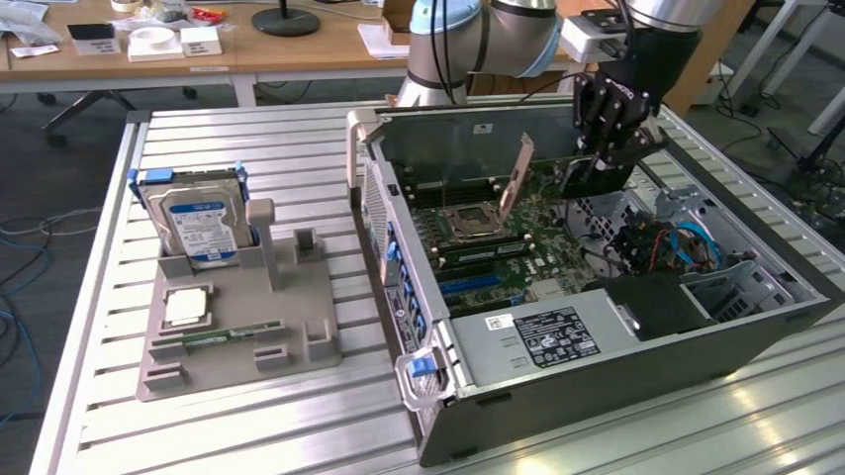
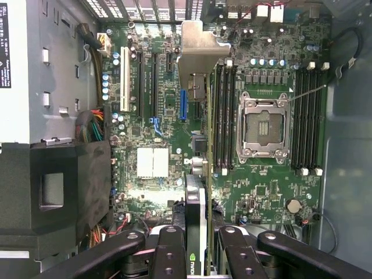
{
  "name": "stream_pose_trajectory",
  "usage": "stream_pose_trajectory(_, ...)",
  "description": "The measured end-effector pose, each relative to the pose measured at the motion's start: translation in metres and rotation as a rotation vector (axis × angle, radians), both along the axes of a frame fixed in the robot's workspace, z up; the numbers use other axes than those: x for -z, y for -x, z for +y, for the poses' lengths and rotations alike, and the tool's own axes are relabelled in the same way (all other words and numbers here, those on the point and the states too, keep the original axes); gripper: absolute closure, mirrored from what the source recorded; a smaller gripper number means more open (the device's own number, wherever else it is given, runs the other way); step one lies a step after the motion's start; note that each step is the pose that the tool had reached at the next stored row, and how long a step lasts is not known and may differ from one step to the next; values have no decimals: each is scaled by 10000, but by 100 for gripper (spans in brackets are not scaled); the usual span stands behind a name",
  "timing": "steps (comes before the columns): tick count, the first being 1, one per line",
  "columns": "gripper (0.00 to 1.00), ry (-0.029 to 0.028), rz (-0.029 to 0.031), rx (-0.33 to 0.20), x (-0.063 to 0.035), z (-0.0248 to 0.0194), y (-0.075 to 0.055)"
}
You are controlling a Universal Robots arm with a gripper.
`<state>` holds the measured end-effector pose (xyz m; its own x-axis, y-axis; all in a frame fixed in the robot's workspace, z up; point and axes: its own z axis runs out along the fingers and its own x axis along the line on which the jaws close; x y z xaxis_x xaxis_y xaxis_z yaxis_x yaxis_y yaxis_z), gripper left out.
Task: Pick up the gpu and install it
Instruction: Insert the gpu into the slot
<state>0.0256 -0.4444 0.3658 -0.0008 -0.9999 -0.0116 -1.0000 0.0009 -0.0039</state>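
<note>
My black gripper [image 1: 610, 158] hangs over the open computer case [image 1: 634, 346], shut on the gpu [image 1: 524, 170]. The card stands on edge above the motherboard [image 1: 496, 247], its brownish end pointing away from the fingers. In the wrist view the gpu [image 2: 196, 203] runs edge-on from between my fingers [image 2: 168, 250] out to its metal bracket [image 2: 200, 52]. Below it lie the motherboard [image 2: 157, 122], the expansion slots [image 2: 142, 81] and the bare CPU socket [image 2: 263, 128]. I cannot tell if the card's lower edge touches a slot.
A grey fixture tray [image 1: 284, 341] on the slatted metal table holds a silver hard drive with a blue label [image 1: 198, 223], a CPU chip [image 1: 185, 307] and a green memory stick [image 1: 232, 334]. Cables [image 1: 674, 247] and a grey power supply box [image 1: 654, 307] crowd the case interior.
</note>
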Motion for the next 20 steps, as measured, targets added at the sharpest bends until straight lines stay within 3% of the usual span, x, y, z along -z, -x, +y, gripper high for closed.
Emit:
stream_pose_trajectory(10,73,-2,-1,0,118,0,25)
stream_pose_trajectory(20,73,-4,-1,0,136,0,27)
